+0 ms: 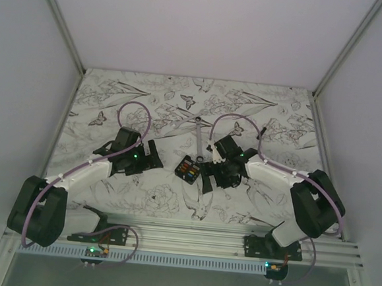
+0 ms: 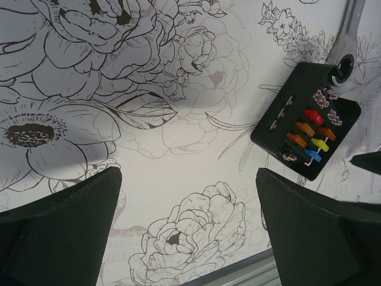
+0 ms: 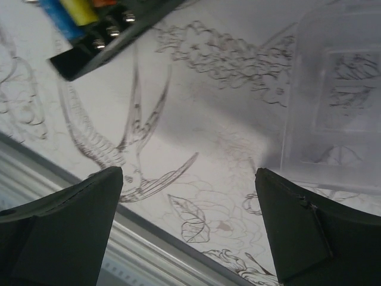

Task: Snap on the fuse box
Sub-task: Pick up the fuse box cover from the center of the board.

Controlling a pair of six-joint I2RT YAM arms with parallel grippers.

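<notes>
Overhead: the fuse box (image 1: 189,169) lies centrally on the floral table (image 1: 114,104), with a silver wrench (image 1: 198,135) at its far end.
Left wrist: left gripper (image 2: 187,179) spread, empty; coloured fuses (image 2: 309,128) uncovered.
Right wrist alone: clear plastic cover (image 3: 333,107) by the spread right gripper (image 3: 189,176).

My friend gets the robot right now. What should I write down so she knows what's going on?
Left end effector: open, empty, over bare table.
Right end effector: open, empty, low between the fuse box and a clear plastic piece, likely its cover.
Fuse box: on the table between the arms, fuses uncovered, with the end of the wrench at one corner.
Done: nothing snapped on yet.
Left: probably pick up the clear piece and press it onto the box.
</notes>
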